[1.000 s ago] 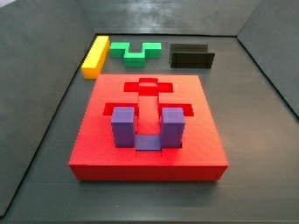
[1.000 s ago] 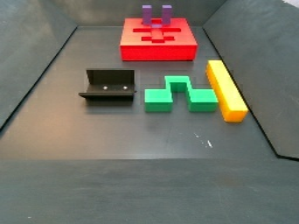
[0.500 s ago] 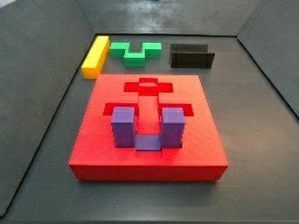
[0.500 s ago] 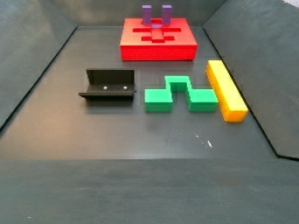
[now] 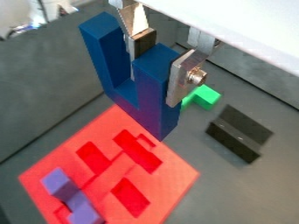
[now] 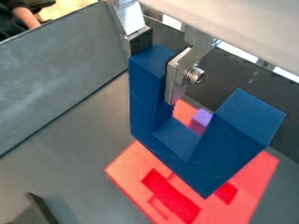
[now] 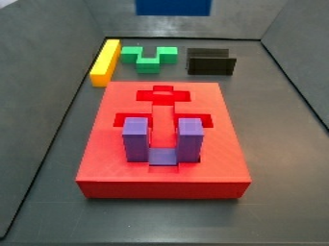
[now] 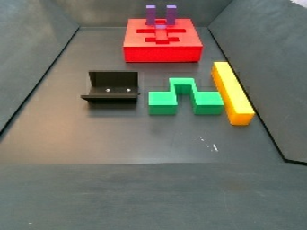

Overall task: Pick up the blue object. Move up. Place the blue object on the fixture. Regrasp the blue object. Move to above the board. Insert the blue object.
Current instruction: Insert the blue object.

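Entering at the far top edge in a side view, the blue object [image 7: 174, 6] is newly visible, absent half a second ago. The claw [image 5: 158, 54] clamps one prong, carrying it high above the board [image 7: 164, 144]; it is not inserted yet.

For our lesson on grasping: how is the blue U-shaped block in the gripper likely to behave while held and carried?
The blue object looks like rigid, smooth plastic, so it probably will not flex. The gripper clamps only one prong, high above the board, so the block's overhanging bulk might pivot if jolted. Its flat faces suit the pads, though gloss suggests some slipperiness.
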Tool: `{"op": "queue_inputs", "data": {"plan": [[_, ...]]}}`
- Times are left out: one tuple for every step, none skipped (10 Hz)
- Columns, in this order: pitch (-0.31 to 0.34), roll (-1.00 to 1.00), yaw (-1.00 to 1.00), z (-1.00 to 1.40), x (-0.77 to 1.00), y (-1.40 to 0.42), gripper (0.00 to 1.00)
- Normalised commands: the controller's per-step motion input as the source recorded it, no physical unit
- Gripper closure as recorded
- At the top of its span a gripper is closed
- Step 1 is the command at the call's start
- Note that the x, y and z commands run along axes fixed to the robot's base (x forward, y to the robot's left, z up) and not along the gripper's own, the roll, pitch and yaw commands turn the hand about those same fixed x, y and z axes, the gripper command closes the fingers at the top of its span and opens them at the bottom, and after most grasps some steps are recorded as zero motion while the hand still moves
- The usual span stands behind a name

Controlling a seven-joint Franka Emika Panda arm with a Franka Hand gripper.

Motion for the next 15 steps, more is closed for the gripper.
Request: {"op": "queue_inputs", "data": {"plan": [[-0.099,-0.15,-0.14,-0.71,0.19,0.48,1.0],[-0.106,-0.18,-0.14,-0.67,0.22,0.44,1.0],[-0.109,-0.28,-0.02,-0.59,0.09,0.35,1.0],[-0.027,-0.38,0.19,-0.38,0.0,0.19,1.0],[-0.013,-0.3,0.39,-0.16,-0.13,-0.03,1.0],[0.0,-0.29,0.59,-0.23,-0.16,-0.05,1.0],[-0.07,-0.29,0.45,-0.45,-0.11,-0.02,1.0],[-0.179,-0.09,0.0,-0.67,0.0,0.0,1.0],[-0.224,-0.06,-0.04,-0.65,0.08,0.0,1.0],[-0.231,0.0,-0.11,-0.62,0.08,0.0,1.0],[-0.154,0.04,-0.16,-0.3,-0.03,-0.08,1.0],[-0.011,0.07,-0.07,0.0,-0.11,-0.12,1.0],[-0.016,0.06,-0.01,0.0,-0.2,-0.12,1.0],[-0.03,0.0,0.0,0.0,-0.25,-0.11,1.0],[-0.051,0.0,0.0,-0.09,-0.41,-0.15,1.0]]}}
